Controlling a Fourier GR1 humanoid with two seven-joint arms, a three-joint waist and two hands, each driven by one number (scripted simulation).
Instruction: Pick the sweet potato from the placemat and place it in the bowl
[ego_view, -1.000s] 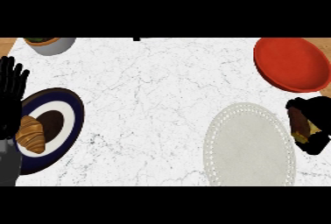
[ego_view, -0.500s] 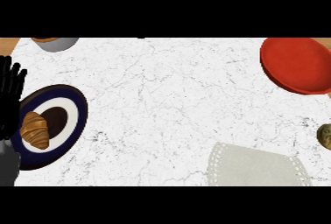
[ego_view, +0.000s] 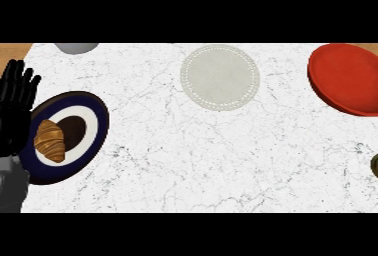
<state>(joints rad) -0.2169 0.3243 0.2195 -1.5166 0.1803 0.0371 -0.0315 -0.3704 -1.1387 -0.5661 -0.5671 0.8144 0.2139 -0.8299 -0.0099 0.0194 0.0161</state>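
The sweet potato is not on the placemat (ego_view: 220, 75), which lies bare. The only likely trace of it is a brownish sliver (ego_view: 374, 165) cut off by the view's right edge, and I cannot tell for certain that this is it, nor which way its long axis runs. That sliver lies far to the right of the left hand (ego_view: 13, 117), clear across the desk (ego_view: 184, 155), on the near side of the red bowl (ego_view: 345, 80) and apart from it. The bowl itself is far right of the fingers (ego_view: 20, 80). The left hand rests at the view's left edge, fingers straight and spread upward, holding nothing. The right hand does not show, so whether it has hold of anything cannot be told. Judged from the layout, the right side is much the nearer to both sliver and bowl, with bare desk between them. Just right of the fingers stands a dark plate (ego_view: 92, 150) with a croissant (ego_view: 50, 141); a grey dish (ego_view: 76, 47) shows beyond them
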